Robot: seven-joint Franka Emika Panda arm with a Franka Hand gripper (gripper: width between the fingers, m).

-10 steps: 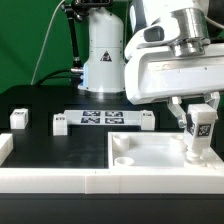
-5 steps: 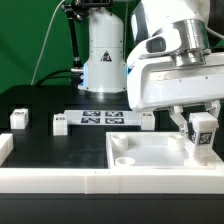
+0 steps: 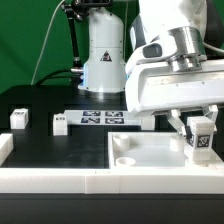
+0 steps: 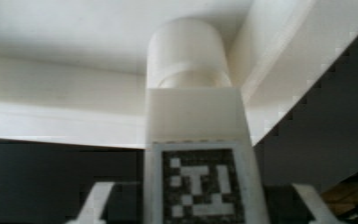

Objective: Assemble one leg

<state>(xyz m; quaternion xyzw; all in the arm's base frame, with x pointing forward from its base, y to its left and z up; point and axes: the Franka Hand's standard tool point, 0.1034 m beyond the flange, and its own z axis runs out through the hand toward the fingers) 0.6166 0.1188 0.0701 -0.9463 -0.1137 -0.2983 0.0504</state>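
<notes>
Held the leg (image 3: 201,142) upright with the hand (image 3: 199,126) closed on its sides, tag facing outward, at the white tray-like piece's (image 3: 150,152) corner on the exterior view's right; touching or not, could not tell.

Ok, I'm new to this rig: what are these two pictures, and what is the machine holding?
The big white machine is a robot arm; its tool is shut on the leg, a small white post with a black-and-white tag. The exterior view looks on from off the arm; the wrist view, on the arm, looks along that leg. The leg is held upright at a corner of the white tray-like piece. On the black table lie other loose legs and the marker board.
</notes>
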